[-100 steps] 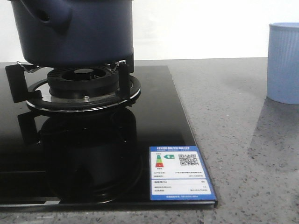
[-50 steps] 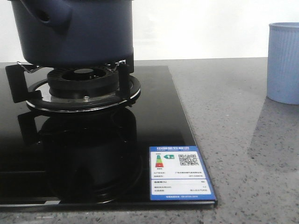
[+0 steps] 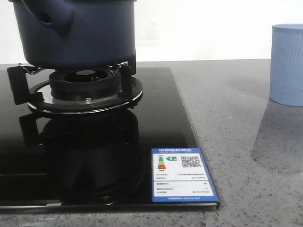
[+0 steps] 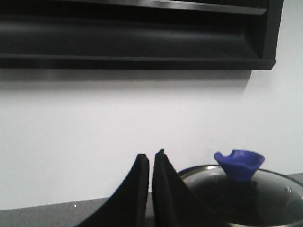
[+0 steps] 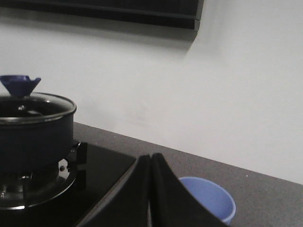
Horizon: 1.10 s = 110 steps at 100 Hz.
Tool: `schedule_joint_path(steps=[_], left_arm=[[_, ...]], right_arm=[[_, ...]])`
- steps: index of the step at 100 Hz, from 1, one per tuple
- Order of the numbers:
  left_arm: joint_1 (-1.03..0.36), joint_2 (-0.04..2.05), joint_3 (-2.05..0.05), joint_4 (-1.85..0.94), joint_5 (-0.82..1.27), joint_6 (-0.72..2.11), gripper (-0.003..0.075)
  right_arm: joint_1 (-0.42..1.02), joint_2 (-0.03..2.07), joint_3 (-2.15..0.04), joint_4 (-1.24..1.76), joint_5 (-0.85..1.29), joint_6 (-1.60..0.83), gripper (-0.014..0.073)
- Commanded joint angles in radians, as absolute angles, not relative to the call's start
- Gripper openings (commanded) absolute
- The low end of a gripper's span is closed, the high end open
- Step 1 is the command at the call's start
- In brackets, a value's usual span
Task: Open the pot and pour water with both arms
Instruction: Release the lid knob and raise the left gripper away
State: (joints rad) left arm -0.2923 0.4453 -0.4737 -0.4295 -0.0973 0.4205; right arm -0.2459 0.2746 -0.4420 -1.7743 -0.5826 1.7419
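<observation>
The dark navy pot stands on the gas burner at the back left, its side stub facing the camera. A glass lid with a blue knob covers it; the right wrist view shows the pot, lid and knob too. My left gripper hangs in the air beside the lid, shut with only a thin slit and nothing in it. My right gripper is shut and empty, above the counter between stove and cup. Neither arm shows in the front view.
A light blue ribbed cup stands on the grey speckled counter at the right, also visible past the right fingers. The black glass cooktop carries an energy label at its front corner. A dark hood hangs above.
The front picture has drifted by a few pixels; pot, burner and cup keep their places relative to each other.
</observation>
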Motion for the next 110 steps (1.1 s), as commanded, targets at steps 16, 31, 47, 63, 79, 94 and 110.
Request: schedule_joint_path(steps=[16,31,47,63,79,94,110], left_arm=[[-0.289,0.274,-0.305,-0.458,-0.166,0.424,-0.0016],[-0.289,0.234,-0.251,-0.458,-0.167,0.424,-0.0016],[-0.289,0.234,-0.249,-0.458,-0.168,0.424,-0.0016],[-0.289,0.234,-0.249,-0.458,-0.168,0.424,-0.0016],[-0.289,0.234,-0.249,-0.458,-0.168,0.424,-0.0016],[-0.289,0.234,-0.249,-0.458,-0.168,0.424,-0.0016],[-0.289,0.234,-0.249,-0.458,-0.168,0.424,-0.0016]], right_arm=[[-0.247,0.081,-0.262,-1.777,-0.576,1.744,-0.0061],[-0.247,0.024,-0.193,-1.788,-0.645,1.744,-0.0061],[-0.247,0.023,-0.192,-1.788,-0.605,1.744,-0.0061],[-0.247,0.023,-0.192,-1.788,-0.584,1.744,-0.0061],[-0.247,0.023,-0.192,-1.788,-0.585,1.744,-0.0061],[-0.247,0.023,-0.192,-1.788,-0.585,1.744,-0.0061],[-0.247,0.023,-0.192,-1.788,-0.585,1.744,-0.0061]])
